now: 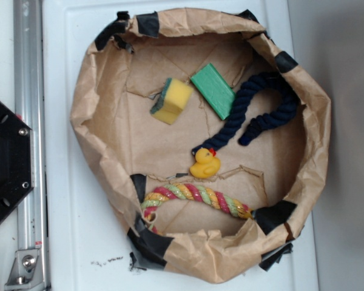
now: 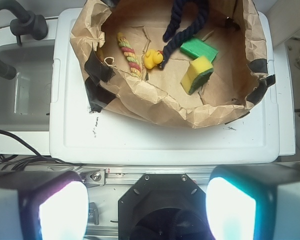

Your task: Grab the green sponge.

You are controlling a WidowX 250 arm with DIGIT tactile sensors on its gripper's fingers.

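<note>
The gripper (image 2: pixel 147 200) hangs high, well apart from the paper bowl (image 2: pixel 140 92), fingers spread wide and empty, so the green sponge (image 2: pixel 198 48) beside the yellow sponge (image 2: pixel 197 74) lies untouched

The gripper's fingers (image 2: pixel 50 210) are blurred and cropped below; the dark rope (image 2: pixel 187 17) is cropped above.

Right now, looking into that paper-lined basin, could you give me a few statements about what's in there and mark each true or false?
1. The green sponge lies beside the yellow sponge. True.
2. The claw grips the green sponge. False: it is outside the paper bowl, holding nothing.
3. The rubber duck sits between the navy rope and the multicolored rope. True.
4. The duck sits on the green sponge. False: they are apart.
</note>
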